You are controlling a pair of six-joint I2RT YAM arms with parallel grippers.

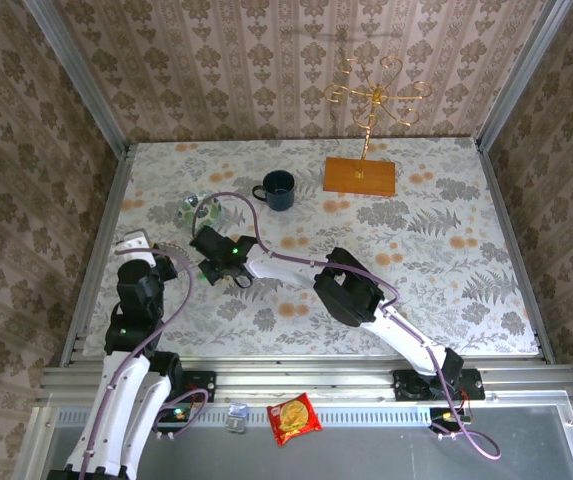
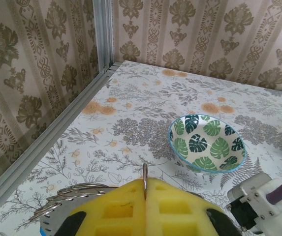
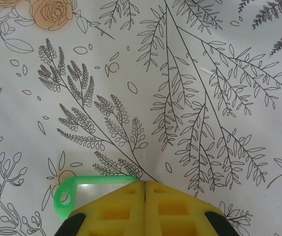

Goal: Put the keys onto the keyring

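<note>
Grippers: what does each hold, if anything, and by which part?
The left gripper pinches the keyring by its rim. The right gripper is shut on the green key, at the end of its plastic head away from the hole.

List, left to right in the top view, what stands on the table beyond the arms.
leaf-patterned dish → blue mug → gold wire stand
</note>
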